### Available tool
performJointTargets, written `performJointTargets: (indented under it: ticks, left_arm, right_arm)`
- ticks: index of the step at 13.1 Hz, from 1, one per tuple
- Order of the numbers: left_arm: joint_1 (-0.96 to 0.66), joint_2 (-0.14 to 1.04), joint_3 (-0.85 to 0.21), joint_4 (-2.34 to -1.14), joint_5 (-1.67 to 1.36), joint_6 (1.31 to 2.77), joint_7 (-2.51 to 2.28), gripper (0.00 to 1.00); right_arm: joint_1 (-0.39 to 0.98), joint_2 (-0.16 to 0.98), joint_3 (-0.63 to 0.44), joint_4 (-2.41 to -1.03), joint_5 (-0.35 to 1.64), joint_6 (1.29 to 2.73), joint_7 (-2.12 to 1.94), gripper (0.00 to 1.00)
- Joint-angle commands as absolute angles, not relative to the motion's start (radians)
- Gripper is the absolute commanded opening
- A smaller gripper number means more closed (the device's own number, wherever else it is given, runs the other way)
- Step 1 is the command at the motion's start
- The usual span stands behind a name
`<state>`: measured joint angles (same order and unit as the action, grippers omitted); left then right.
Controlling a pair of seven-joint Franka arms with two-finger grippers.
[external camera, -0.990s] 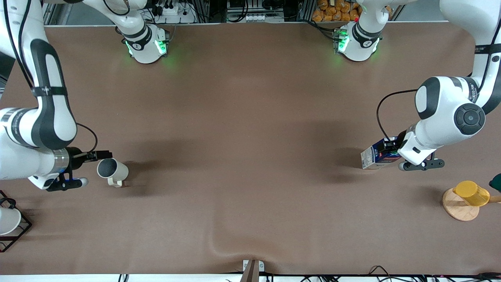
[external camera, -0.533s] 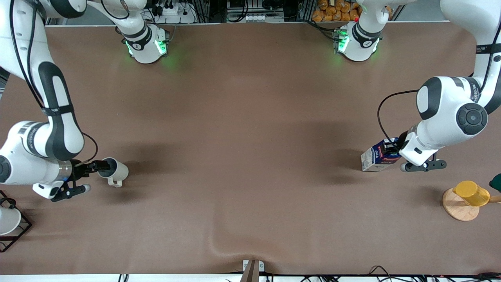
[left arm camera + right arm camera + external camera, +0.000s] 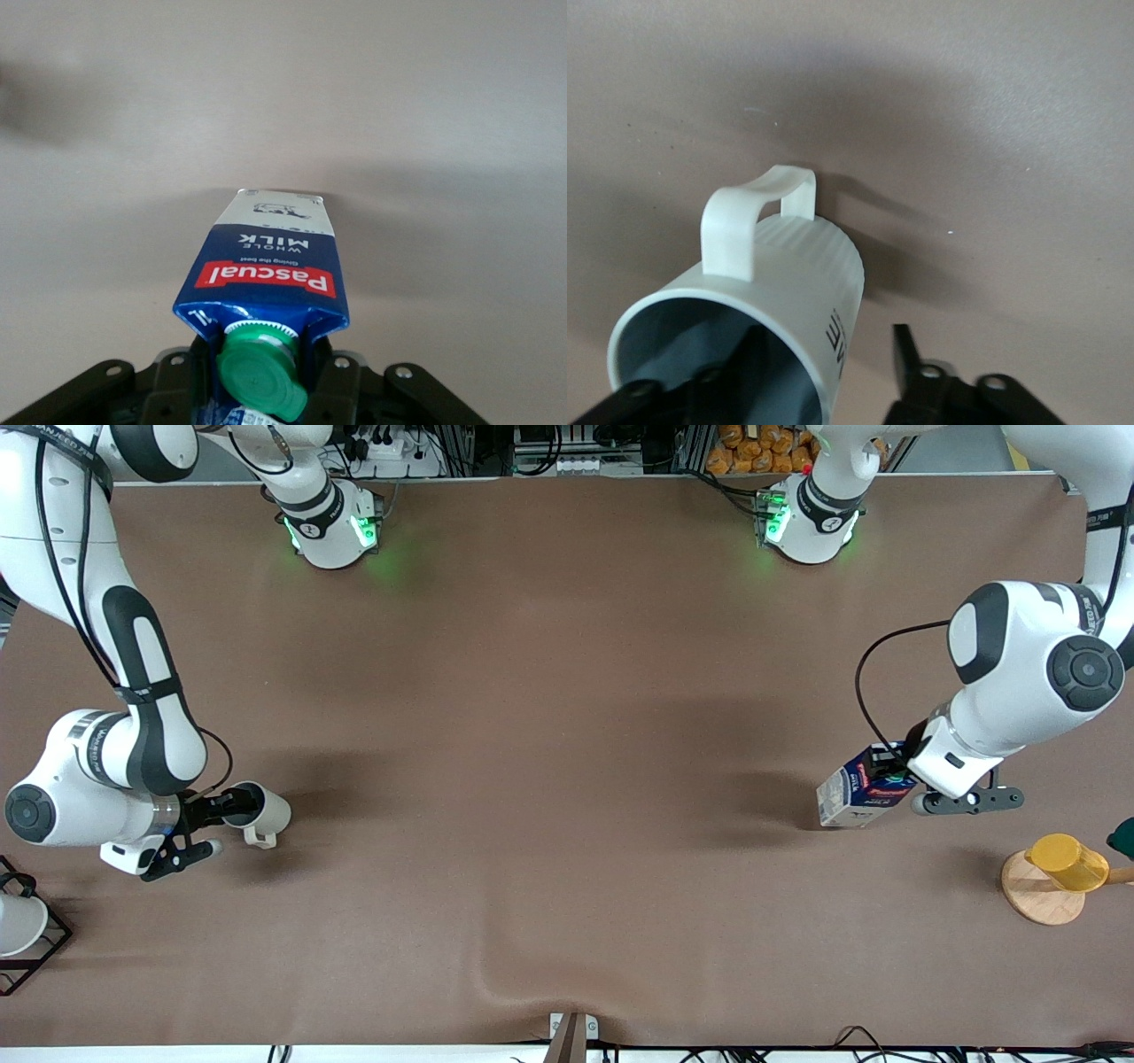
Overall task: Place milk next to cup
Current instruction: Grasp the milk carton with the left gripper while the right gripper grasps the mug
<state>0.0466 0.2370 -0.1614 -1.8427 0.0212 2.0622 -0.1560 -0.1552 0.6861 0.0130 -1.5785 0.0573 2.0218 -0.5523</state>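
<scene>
A: At the left arm's end of the desk (image 3: pixel 567 691), what is listed besides the task items?

B: One yellow cup (image 3: pixel 1067 861) hanging on a wooden mug stand with a round base, nearer the front camera than the milk (image 3: pixel 858 788). One dark green item at the frame edge just beside it, cut off, cannot tell what it is. At the right arm's end: one white cup (image 3: pixel 18 923) in a black wire rack (image 3: pixel 40 948), nearer the front camera than the cup (image 3: pixel 257 810). Nothing stands between milk and cup.

A: Entry for the milk?

B: Dark-blue gable-top carton, green round cap (image 3: pixel 261 372), red label reading "Pascual", white panel at the base end. Tilted, its base toward the middle of the desk. The left gripper (image 3: pixel 886 766) is clamped on its top by the cap.

A: And the cup?

B: Light grey-white mug, ribbed wall, grey inside, small side handle (image 3: pixel 749 221). It is well apart from the milk, at the right arm's end. The right gripper (image 3: pixel 226 804) has one finger inside the rim and one finger (image 3: pixel 908 354) outside the wall, with a gap between that finger and the wall; jaws partly closed around the wall, no firm hold visible.

A: Room and edges?

B: A broad bare brown stretch runs across the middle of the desk. There is a fold in the cover near the front edge, at mid-width. Both arm bases (image 3: pixel 332 527) stand along the edge farthest from the front camera.
</scene>
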Motion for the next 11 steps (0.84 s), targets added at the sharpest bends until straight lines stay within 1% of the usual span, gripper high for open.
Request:
performJointTargets:
  ticks: [1, 3, 6, 11]
  left_arm:
    - [0.040, 0.219, -0.195, -1.783, 0.037, 1.961, -0.166, 0.28]
    - [0.043, 0.218, -0.242, -1.757, 0.037, 1.915, -0.170, 0.28]
    - [0.041, 0.213, -0.273, -1.717, 0.037, 1.885, -0.172, 0.28]
    - [0.023, 0.227, -0.287, -1.668, 0.038, 1.884, -0.219, 0.28]
  right_arm:
    - [-0.167, 0.677, 0.026, -1.594, 0.044, 2.028, -0.563, 0.00]
    - [-0.164, 0.670, 0.026, -1.586, 0.046, 2.028, -0.560, 0.00]
    - [-0.147, 0.666, 0.032, -1.563, 0.051, 2.022, -0.554, 0.00]
    - [-0.049, 0.654, 0.035, -1.519, 0.063, 1.999, -0.488, 0.00]
